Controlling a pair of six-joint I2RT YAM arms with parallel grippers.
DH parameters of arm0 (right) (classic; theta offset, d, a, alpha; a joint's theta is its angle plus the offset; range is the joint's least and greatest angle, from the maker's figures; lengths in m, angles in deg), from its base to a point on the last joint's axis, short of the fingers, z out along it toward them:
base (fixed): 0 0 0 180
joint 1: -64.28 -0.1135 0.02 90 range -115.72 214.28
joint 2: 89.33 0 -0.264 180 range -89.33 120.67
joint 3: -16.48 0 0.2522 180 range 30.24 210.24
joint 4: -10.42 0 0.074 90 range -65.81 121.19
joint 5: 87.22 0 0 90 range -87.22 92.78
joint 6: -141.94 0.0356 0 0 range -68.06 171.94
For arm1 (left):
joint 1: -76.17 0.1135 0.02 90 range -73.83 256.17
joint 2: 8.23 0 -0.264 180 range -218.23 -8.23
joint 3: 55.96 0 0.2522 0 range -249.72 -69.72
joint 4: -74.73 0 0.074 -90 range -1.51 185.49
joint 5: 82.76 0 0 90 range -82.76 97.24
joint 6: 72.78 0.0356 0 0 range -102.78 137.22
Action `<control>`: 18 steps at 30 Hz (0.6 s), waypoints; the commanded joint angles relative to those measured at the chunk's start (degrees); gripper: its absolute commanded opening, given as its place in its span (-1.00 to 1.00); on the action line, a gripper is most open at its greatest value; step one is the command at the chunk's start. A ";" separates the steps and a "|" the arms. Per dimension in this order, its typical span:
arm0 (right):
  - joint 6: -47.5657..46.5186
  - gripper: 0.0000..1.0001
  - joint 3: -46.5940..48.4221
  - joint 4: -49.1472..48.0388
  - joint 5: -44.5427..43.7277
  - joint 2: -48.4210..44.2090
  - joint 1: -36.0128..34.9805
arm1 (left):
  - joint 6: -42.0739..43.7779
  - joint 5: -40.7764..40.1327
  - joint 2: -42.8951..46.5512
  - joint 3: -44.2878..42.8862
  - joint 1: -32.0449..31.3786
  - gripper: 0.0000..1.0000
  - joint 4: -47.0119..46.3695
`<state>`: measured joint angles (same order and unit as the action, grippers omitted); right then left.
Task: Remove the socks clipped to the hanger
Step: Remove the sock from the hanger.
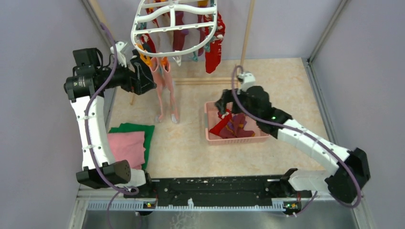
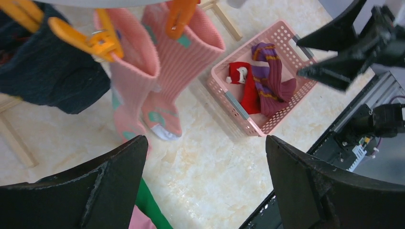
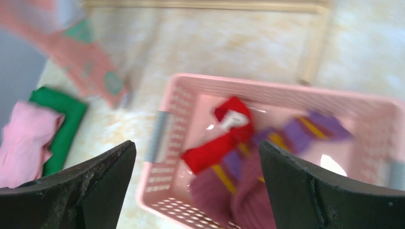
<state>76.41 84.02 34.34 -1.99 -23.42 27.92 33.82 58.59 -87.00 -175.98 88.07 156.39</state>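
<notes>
Drop-off: my right gripper point(image 3: 196, 148) apart over pink mesh basket point(image 3: 286, 91), red fabric sock point(image 3: 212, 149) inside. My left gripper point(image 2: 206, 143) apart before pink knitted socks point(image 2: 184, 62), seven o'clock on white oval plastic hanger point(image 1: 177, 58); next, probably pinch, tug.

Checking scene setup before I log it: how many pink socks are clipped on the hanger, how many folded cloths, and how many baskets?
Pink socks clipped on the hanger: 2
Folded cloths, one pink and one green: 2
Basket: 1
Total: 5
</notes>
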 commanded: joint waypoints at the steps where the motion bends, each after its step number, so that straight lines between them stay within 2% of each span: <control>1: -10.95 0.97 8.00 -19.04 -1.51 10.00 -11.12 | -0.19 3.45 -1.50 -3.21 5.06 0.98 0.36; 6: -14.27 0.97 18.95 -31.32 3.18 26.86 -14.14 | 0.35 6.12 -1.72 -2.15 8.39 0.98 1.99; 10: -16.21 0.97 30.13 -31.53 2.85 38.72 -16.01 | 1.43 5.86 -0.35 0.49 8.90 0.98 1.93; 18: -14.24 0.85 35.34 -37.30 5.35 48.95 -17.45 | 2.05 6.32 -1.18 -1.03 9.53 0.98 3.27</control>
<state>62.11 115.95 3.54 1.27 23.72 11.55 33.98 62.72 -88.64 -175.36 96.97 159.06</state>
